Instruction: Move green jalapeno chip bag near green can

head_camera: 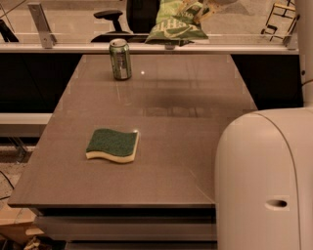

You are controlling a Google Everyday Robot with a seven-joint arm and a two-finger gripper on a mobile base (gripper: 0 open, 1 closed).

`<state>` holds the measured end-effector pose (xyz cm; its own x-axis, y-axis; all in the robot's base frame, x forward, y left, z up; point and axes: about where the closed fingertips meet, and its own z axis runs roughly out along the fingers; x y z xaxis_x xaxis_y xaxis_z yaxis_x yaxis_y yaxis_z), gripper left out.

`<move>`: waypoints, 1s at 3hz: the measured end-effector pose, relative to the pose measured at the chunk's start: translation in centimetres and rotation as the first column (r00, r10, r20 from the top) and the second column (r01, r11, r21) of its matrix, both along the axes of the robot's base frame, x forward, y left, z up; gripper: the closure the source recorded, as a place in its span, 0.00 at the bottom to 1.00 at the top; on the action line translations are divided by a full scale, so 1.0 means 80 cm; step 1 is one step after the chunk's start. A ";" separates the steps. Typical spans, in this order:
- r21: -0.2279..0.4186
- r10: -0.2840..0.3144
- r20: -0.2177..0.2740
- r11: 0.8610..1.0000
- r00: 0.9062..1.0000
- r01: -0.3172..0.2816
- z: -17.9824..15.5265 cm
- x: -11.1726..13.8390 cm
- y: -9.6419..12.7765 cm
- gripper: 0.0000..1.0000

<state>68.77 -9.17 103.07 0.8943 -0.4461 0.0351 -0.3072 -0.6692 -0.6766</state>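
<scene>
The green jalapeno chip bag (177,22) hangs in the air above the far edge of the table, right of the green can (120,59). The can stands upright on the table's far left part. My gripper (201,8) is at the top of the view, shut on the bag's upper right corner; most of the gripper is cut off by the frame's top edge. The bag is about a can's height above the tabletop and roughly a bag's width to the right of the can.
A yellow sponge with a dark green top (113,145) lies on the grey table (186,127) at front left. My white arm body (266,180) fills the lower right. A glass rail (146,48) and an office chair (122,19) stand behind the table.
</scene>
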 end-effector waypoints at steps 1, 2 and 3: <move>-0.091 -0.045 -0.016 0.995 0.999 0.044 -0.015 0.007 -0.005 1.00; -0.149 -0.069 -0.047 0.987 0.997 0.061 -0.037 0.011 -0.006 1.00; -0.181 -0.074 -0.079 0.982 0.994 0.058 -0.057 0.011 -0.004 1.00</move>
